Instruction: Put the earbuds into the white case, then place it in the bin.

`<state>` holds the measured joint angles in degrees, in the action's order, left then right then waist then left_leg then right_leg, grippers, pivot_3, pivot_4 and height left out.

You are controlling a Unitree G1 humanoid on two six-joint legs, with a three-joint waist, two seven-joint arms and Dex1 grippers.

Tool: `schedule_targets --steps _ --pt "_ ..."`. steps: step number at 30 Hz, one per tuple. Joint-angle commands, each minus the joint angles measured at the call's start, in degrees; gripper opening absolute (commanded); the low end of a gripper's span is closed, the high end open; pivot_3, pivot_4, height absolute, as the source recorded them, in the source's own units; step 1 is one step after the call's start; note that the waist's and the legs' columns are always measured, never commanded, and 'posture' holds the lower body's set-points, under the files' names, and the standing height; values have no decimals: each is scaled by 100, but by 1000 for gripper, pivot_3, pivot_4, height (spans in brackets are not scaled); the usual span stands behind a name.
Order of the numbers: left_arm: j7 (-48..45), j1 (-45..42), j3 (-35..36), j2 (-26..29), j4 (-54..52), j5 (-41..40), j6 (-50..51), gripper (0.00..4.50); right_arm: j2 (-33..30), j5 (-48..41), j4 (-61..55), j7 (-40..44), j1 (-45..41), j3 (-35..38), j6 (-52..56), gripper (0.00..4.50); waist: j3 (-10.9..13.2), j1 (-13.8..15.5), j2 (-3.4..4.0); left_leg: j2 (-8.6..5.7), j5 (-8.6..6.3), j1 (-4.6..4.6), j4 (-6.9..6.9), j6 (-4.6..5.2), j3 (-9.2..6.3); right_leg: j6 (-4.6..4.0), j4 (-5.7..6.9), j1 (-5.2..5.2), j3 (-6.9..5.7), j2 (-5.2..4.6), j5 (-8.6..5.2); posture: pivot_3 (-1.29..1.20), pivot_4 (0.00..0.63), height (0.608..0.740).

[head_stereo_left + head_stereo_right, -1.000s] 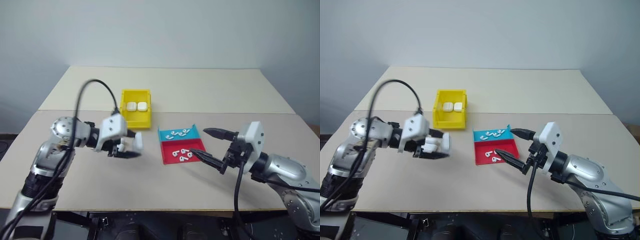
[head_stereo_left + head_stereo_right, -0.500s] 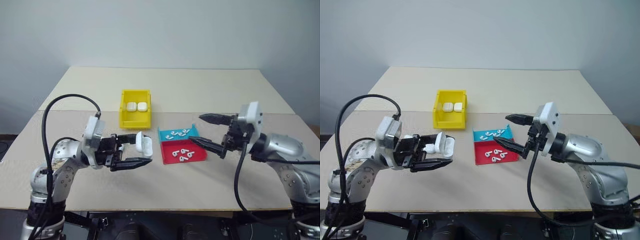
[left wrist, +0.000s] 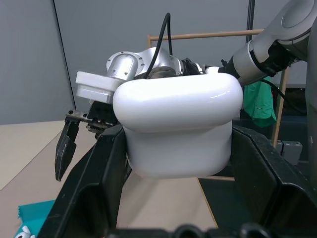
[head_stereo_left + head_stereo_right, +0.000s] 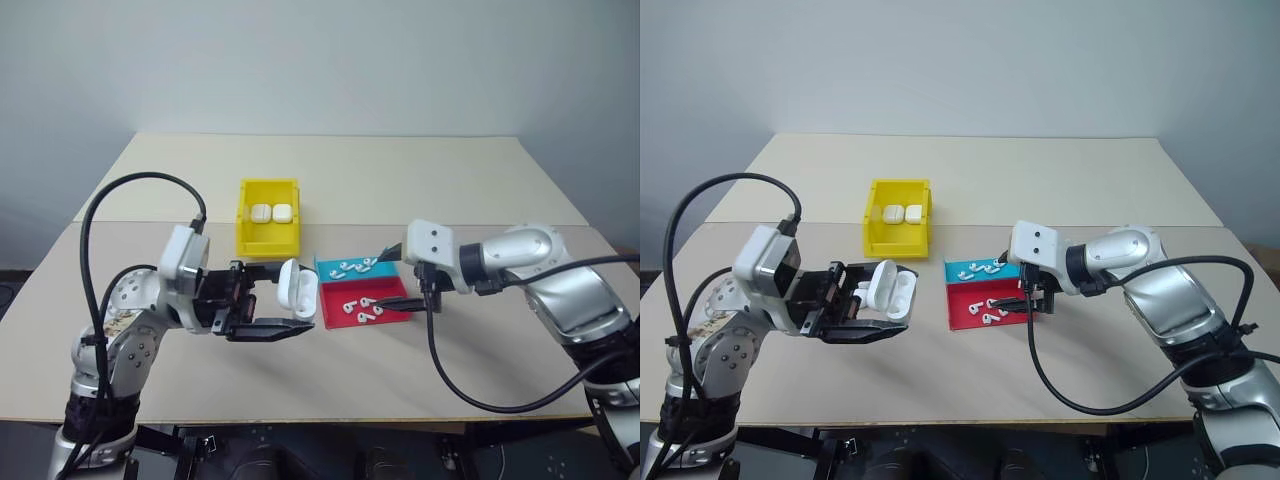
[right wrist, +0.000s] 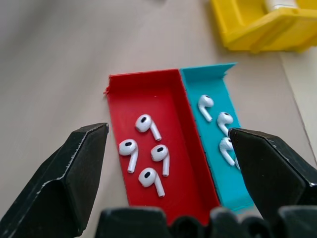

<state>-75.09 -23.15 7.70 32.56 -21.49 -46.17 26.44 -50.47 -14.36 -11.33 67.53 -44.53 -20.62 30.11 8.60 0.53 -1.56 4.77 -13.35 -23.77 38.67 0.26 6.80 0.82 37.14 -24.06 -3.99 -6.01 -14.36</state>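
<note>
Now left jaws [image 4: 875, 308] clamp white case [image 4: 890, 293], lid open, presented right; right jaws [image 5: 173, 171] spread above red tray [image 5: 166, 148] earbuds [image 5: 148, 148], ready to pick.

We saw a shallow red tray [image 4: 392, 290] and a shallow blue tray [image 4: 389, 262] lying side by side, touching, right of the middle of the beige table [image 4: 420, 180], the red one nearer its front edge.

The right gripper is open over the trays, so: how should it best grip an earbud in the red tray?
Probably from straight above, pinching the bulbous head of the outermost earbud in the red tray. It lies flat with some space around it, so the right gripper fingers fit either side.
</note>
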Motion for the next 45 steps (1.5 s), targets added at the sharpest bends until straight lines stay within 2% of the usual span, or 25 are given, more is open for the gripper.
schedule_targets --steps 1,9,12,15,22,26,29,38,45 --pt "314 -159 207 -12 31 -220 -26 2851 -18 370 106 551 -338 -333 -267 4500 0 3 0 0 0 1 0 0 0 0 1 1 -1 0 0 0 150 740" --pt "837 111 393 -105 -99 -416 -105 2851 400 1335 1185 909 -659 -938 -1020 4500 0 -4 0 1 4 1 2 -7 1 0 3 -1 -1 0 0 0 150 740" --pt "874 198 379 -51 -200 -462 -114 2851 586 1575 1360 986 -724 -1053 -1202 3922 0 -4 0 1 7 0 2 -12 2 -1 3 -2 -1 0 0 0 150 740" --pt "923 251 421 55 -340 -627 29 2851 820 1721 1448 968 -751 -1066 -1076 2913 0 -7 0 3 6 1 2 -11 2 -1 4 -2 -2 1 1 0 150 740" --pt "132 441 476 836 29 -796 294 2851 1006 2088 1283 1018 -750 -1175 -135 2913 0 -8 2 3 6 1 1 -11 3 -1 6 -4 -3 1 0 0 150 740" --pt "-63 426 334 930 192 -647 186 2851 1205 2377 1249 907 -862 -1339 696 2913 0 -11 2 3 4 1 1 -8 3 -2 5 -5 -4 1 0 0 150 740" --pt "-445 497 580 1122 460 -680 115 2851 1346 2457 1279 826 -888 -1359 1083 2913 0 -24 2 4 5 -1 -1 -9 4 -2 7 -8 -4 2 0 0 150 740" --pt "-256 507 552 1012 308 -611 92 2851 1293 2336 1031 829 -788 -1281 1447 2913 1 -42 4 4 4 -4 -2 -8 3 -3 5 -11 -3 3 0 0 150 740" --pt "-99 631 664 1064 120 -673 142 2851 711 1980 874 968 -1007 -592 1167 2913 1 -40 4 4 4 -4 -3 -7 4 -2 4 -10 -2 3 0 0 150 740"
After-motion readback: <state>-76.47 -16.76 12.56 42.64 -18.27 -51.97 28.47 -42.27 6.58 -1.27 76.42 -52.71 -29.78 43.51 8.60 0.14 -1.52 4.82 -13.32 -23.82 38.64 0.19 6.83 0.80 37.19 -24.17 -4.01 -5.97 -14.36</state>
